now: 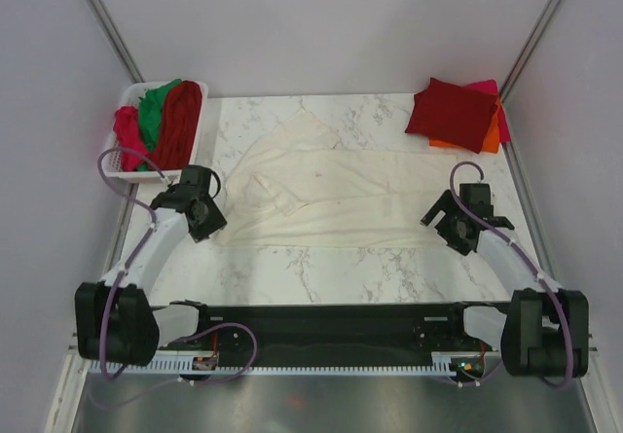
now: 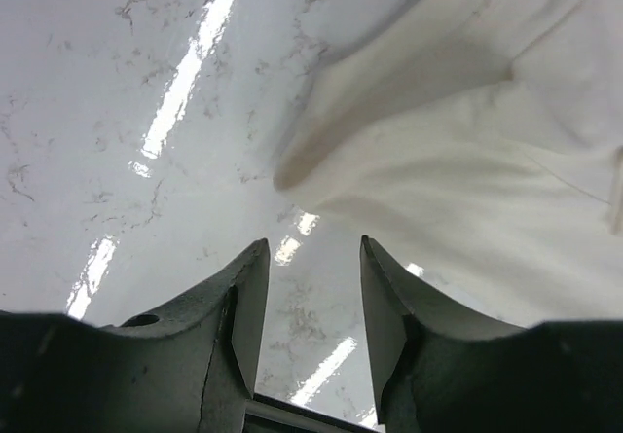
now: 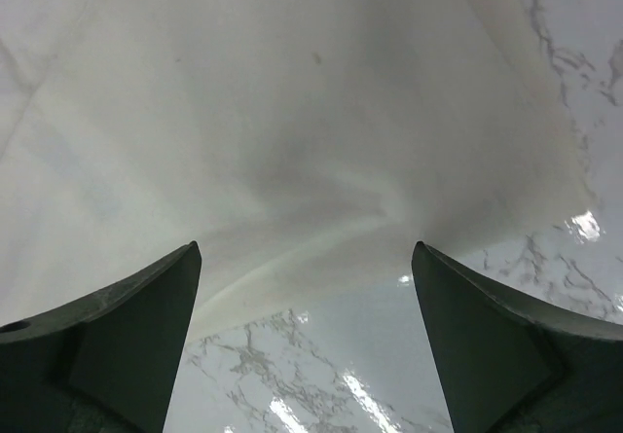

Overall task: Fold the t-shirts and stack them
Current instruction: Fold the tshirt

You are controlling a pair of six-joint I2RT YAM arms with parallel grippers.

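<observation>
Setting was a robot test cell in a lab, not a home or shop. Plain pale panels (image 1: 321, 24) closed off the back and both sides, with metal frame struts (image 1: 107, 24) running diagonally at upper left and upper right. A marble-patterned tabletop (image 1: 321, 268) filled mid-frame. The left arm (image 1: 156, 238) and right arm (image 1: 506, 253) were bolted at a black rail (image 1: 331, 321) along the bottom; purple cables (image 1: 117, 175) looped off them, and a white slotted cable duct (image 1: 331, 363) ran beneath. Props looked staged: a white basket (image 1: 119, 165) of coloured garments (image 1: 165, 117) at upper left, a folded stack (image 1: 456, 112) at upper right, and a cream t-shirt (image 1: 331, 195) in the centre.
</observation>
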